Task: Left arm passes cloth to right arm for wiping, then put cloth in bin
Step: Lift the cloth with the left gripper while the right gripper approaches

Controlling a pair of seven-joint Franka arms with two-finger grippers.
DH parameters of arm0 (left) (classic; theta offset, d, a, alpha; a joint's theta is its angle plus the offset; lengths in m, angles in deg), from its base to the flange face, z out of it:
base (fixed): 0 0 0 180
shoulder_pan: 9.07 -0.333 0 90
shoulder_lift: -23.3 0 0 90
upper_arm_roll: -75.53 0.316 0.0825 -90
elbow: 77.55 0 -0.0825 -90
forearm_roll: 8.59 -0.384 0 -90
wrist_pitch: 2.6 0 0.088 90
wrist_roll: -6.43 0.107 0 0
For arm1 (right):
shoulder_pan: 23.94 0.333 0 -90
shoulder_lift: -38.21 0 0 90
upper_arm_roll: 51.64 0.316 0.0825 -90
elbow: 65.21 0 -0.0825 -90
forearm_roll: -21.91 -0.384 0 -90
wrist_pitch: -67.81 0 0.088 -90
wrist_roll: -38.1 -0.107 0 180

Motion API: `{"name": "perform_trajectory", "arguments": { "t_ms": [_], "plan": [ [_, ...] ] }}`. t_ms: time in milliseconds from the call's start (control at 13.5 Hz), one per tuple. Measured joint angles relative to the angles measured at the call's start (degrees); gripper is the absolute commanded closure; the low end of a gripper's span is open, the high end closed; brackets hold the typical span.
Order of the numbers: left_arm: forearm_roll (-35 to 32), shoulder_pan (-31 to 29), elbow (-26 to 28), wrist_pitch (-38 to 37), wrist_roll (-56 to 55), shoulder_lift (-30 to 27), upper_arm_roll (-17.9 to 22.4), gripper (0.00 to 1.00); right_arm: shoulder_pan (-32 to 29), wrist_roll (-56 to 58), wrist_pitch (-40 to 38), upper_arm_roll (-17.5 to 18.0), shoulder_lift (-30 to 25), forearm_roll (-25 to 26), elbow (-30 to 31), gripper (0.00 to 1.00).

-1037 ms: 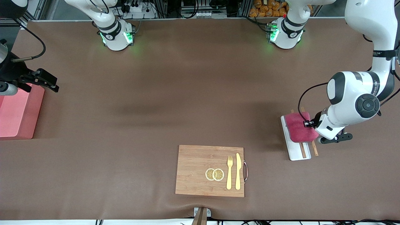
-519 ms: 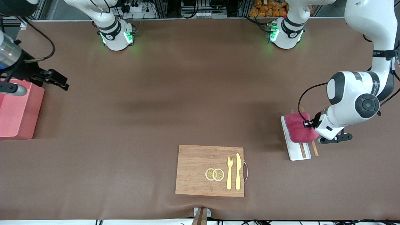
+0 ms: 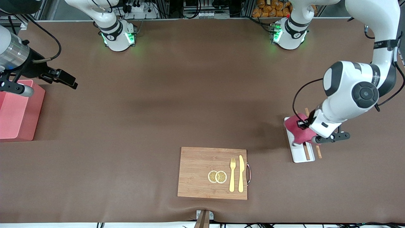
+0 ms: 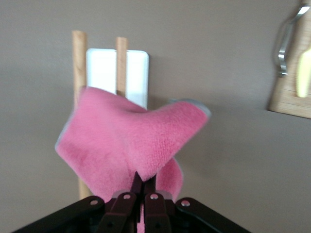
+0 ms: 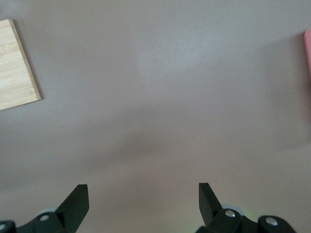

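Left end effector (image 4: 141,187): fingers pinched together on the cloth (image 4: 131,141), which hangs bunched from them, raised over the white tray (image 3: 299,152). Two wooden sticks (image 3: 307,151) lie across that tray. Right end effector (image 5: 143,196): fingers spread wide, holding nothing, in the air just beside the bin (image 3: 14,114), over bare tabletop (image 3: 158,104). The bin sits well apart from the tray, at the right arm's end.
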Motion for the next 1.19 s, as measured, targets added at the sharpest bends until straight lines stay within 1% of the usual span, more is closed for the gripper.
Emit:
{"name": "perform_trajectory", "arguments": {
  "t_ms": [148, 370, 593, 667, 815, 963, 1185],
  "plan": [
    [1.68, 0.05, -2.16, -2.38, -5.65, -0.84, -3.3, 1.0, 0.18, -7.21, -2.48, 0.1, 0.01, -4.57, 0.02, 0.0],
    [4.46, 0.35, -5.58, -3.04, -17.03, -0.99, -9.3, 1.0, 0.85, -18.4, -4.42, 0.23, 0.94, -12.82, 0.23, 0.0],
    [8.43, 1.96, -9.38, -2.96, -32.64, 0.21, -15.09, 1.0, 1.95, -30.97, -5.0, 0.29, 4.76, -22.77, 0.36, 0.0],
    [9.18, 3.77, -11.16, -2.46, -38.53, 1.47, -15.76, 1.0, 2.85, -34.42, -4.92, 0.29, 6.05, -25.28, 0.35, 0.0],
    [9.41, 8.26, -15.64, 0.32, -48.86, 5.18, -15.98, 1.0, 5.38, -39.42, -3.45, 0.36, 8.11, -28.51, 0.35, 0.0],
    [9.42, 12.31, -19.13, 5.66, -57.91, 9.19, -16.03, 1.0, 7.71, -42.58, 0.28, 0.42, 9.87, -29.77, 0.37, 0.0],
    [9.43, 17.32, -21.23, 14.75, -68.18, 13.28, -16.09, 1.0, 10.49, -45.24, 6.58, 0.44, 13.4, -32.63, 0.46, 0.0]
  ]
}}
